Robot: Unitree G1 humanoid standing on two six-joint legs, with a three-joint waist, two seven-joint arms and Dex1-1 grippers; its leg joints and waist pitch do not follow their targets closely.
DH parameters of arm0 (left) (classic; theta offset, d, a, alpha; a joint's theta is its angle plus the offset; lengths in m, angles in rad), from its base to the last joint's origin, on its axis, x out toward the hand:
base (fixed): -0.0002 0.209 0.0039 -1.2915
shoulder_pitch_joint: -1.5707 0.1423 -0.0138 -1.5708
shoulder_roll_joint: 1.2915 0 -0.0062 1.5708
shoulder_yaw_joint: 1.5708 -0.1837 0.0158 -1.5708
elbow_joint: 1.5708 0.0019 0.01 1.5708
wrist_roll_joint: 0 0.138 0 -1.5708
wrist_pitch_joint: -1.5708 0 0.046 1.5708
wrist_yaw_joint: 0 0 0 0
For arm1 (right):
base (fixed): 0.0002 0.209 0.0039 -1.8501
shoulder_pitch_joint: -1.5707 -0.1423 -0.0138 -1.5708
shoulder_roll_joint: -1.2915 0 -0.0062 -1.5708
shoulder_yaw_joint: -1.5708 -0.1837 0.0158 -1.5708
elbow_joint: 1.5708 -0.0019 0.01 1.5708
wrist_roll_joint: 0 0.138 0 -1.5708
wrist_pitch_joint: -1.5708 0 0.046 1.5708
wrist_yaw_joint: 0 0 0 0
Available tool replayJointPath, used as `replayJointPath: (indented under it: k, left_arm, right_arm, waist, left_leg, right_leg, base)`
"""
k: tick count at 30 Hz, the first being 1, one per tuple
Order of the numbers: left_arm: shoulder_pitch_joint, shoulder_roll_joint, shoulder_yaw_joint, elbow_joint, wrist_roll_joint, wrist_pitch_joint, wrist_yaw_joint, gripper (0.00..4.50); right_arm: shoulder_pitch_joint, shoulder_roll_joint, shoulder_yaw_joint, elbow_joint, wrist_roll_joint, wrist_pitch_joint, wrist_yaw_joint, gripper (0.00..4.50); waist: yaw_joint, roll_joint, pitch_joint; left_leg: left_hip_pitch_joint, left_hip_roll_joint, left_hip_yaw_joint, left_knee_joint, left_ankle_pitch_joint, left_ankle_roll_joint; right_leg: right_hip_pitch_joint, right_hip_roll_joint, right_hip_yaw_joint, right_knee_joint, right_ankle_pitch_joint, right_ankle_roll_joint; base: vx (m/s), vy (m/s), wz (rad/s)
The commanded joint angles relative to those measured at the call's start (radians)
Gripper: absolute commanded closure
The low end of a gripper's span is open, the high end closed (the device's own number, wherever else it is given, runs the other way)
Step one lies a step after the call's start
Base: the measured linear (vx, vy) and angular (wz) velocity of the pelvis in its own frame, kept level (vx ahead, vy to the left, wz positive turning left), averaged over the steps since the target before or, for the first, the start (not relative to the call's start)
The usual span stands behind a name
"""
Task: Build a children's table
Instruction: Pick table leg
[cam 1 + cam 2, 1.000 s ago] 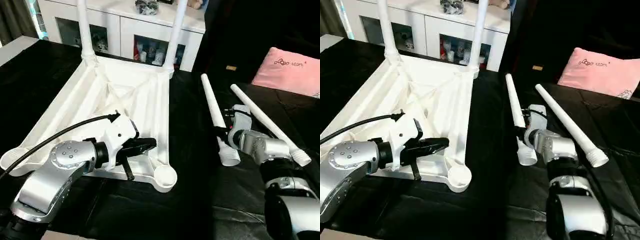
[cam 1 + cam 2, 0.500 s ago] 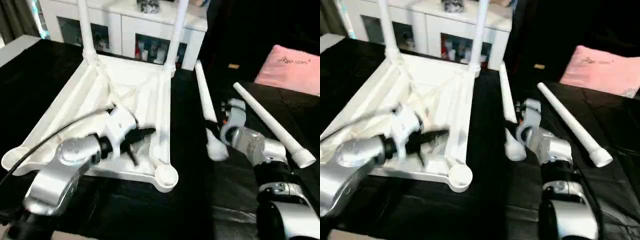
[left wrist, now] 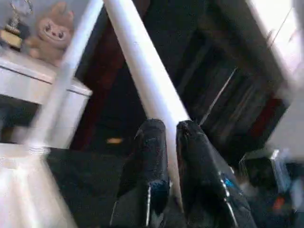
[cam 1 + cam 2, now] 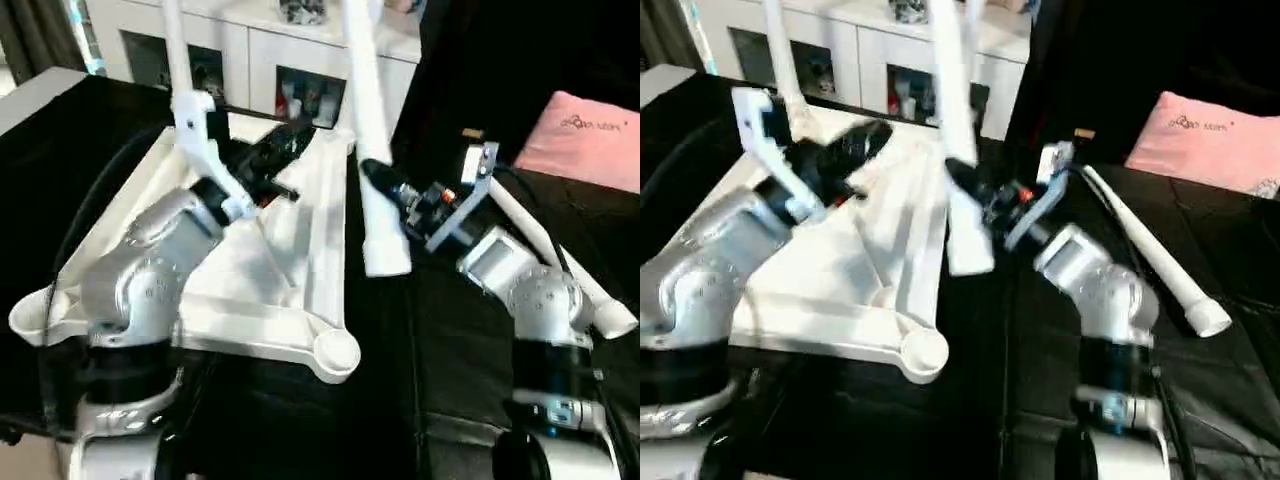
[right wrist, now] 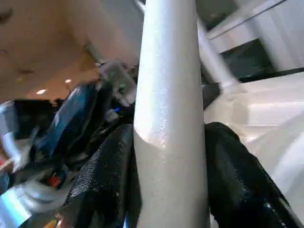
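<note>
The white tabletop (image 4: 300,235) lies upside down on black cloth, ribs up. Its near sockets (image 4: 337,352) are vacant. One thin leg (image 4: 175,50) stands in the far left corner socket, and another leg (image 4: 975,25) rises at the far right corner. My right gripper (image 4: 378,178) is shut on a third leg (image 4: 372,215), held nearly upright in the air beside the tabletop's right edge. Black fingers (image 5: 109,175) sit on both sides of this tube (image 5: 168,118). My left gripper (image 4: 298,137) is raised over the far part of the tabletop, slightly open and holding nothing, its fingers (image 3: 152,147) pointing at the held leg (image 3: 142,76).
A fourth leg (image 4: 575,285) lies loose on the cloth to the right of my right arm. A pink cushion (image 4: 590,135) rests at the far right. A white glass-doored cabinet (image 4: 270,60) stands behind the tabletop. A plush toy (image 3: 50,33) sits on top of it.
My right gripper has lifted its leg off the cloth and swung it upright toward the tabletop. My left arm rose from the near rim to the far side. The head camera shifted too.
</note>
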Motion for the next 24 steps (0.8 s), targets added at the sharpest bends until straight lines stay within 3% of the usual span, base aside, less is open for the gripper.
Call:
replayJointPath:
  k: [1, 3, 5, 11, 20, 24]
  left_arm:
    - [-0.018, -0.017, -0.003, -0.002, -0.055, 0.038, 0.013, 3.6]
    - [-0.03, -0.057, 0.007, -0.002, -0.131, 0.067, 0.029, 3.42]
    - [-0.044, -0.083, 0.021, 0.004, -0.17, 0.094, 0.049, 3.21]
    - [-0.064, -0.103, 0.029, 0.026, -0.182, 0.132, 0.088, 2.74]
    - [-0.081, -0.129, 0.047, 0.04, -0.253, 0.16, 0.119, 1.99]
    - [-0.085, -0.128, 0.045, 0.051, -0.231, 0.148, 0.131, 1.65]
  right_arm:
    - [0.003, -0.009, -0.001, -0.043, 0.031, 0.01, 0.022, 2.66]
    - [0.017, -0.009, 0.009, -0.074, 0.06, 0.025, 0.044, 2.66]
    - [0.03, -0.008, 0.011, -0.101, 0.083, 0.039, 0.05, 2.66]
    - [0.038, -0.01, 0.02, -0.117, 0.092, 0.037, 0.041, 2.66]
    - [0.047, -0.027, 0.069, -0.148, 0.076, 0.022, 0.061, 2.66]
    - [0.046, -0.029, 0.074, -0.15, 0.067, 0.012, 0.06, 2.66]
  waist:
    - [0.004, 0.012, -0.064]
    - [0.008, 0.015, -0.063]
    - [0.01, 0.011, -0.062]
    - [0.011, 0.009, -0.061]
    - [0.01, 0.011, -0.069]
    - [0.011, 0.01, -0.066]
  left_leg:
    - [0.008, 0.012, 0.012, -0.066, -0.058, -0.03]
    - [0.008, 0.012, 0.011, -0.066, -0.06, -0.03]
    - [0.007, 0.012, 0.012, -0.067, -0.06, -0.031]
    - [0.006, 0.012, 0.01, -0.069, -0.059, -0.035]
    - [0.006, 0.011, 0.009, -0.067, 0.012, -0.031]
    - [0.006, 0.012, 0.011, -0.069, -0.015, -0.03]
  right_leg:
    - [0.06, -0.072, 0.042, -0.078, 0.075, -0.183]
    - [0.059, -0.074, 0.043, -0.08, 0.061, -0.172]
    - [0.058, -0.072, 0.043, -0.082, 0.055, -0.157]
    - [0.056, -0.072, 0.043, -0.087, 0.018, -0.12]
    - [0.061, -0.067, 0.038, -0.079, 0.15, -0.133]
    - [0.061, -0.07, 0.04, -0.084, 0.121, -0.132]
  base:
    - [0.0, 0.0, 0.0]
    - [0.0, 0.0, 0.0]
    - [0.0, 0.0, 0.0]
    - [0.0, 0.0, 0.0]
    - [0.0, 0.0, 0.0]
    - [0.0, 0.0, 0.0]
